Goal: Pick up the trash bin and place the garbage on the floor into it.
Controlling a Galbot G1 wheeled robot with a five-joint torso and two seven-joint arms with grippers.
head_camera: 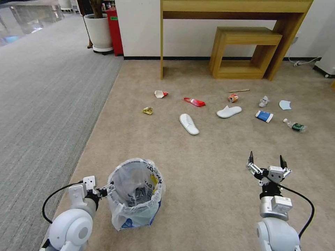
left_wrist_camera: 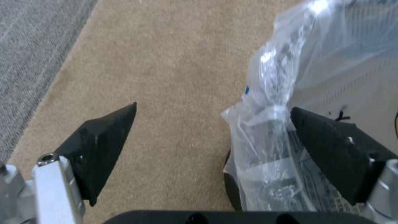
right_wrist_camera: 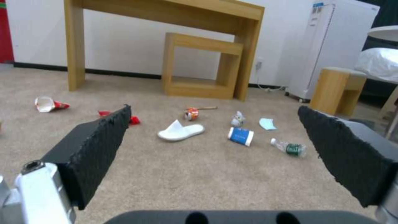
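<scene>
Beige carpet [head_camera: 209, 167] carries everything, and the small round trash bin lined with crinkled clear plastic bearing blue print [head_camera: 135, 195] stands on it near the seam with the grey carpet [head_camera: 42, 104]. Some print on the bag is too small to read. The left gripper [head_camera: 104, 190] sits at the bin's rim with its jaws spread; the left wrist view shows one dark fingertip [left_wrist_camera: 331, 146] inside against the plastic liner and the other outside over bare carpet, not pinching yet. The right gripper [head_camera: 267, 162] hovers above open carpet, well apart from the bin, claws spread wide and empty.

Farther out toward the wooden desk [head_camera: 237, 7] lies the garbage: two white slippers [head_camera: 188, 123], one red-and-white crumpled cup [head_camera: 161, 93], one red wrapper [head_camera: 194, 101], one yellow wrapper [head_camera: 148, 110], one crushed orange can [head_camera: 233, 98], one wooden stick [head_camera: 239, 90], one white crumpled piece [head_camera: 263, 101], one pale blue paper [head_camera: 284, 105], one blue-and-white cup [head_camera: 264, 116] and one clear bottle with a green label [head_camera: 295, 126].
</scene>
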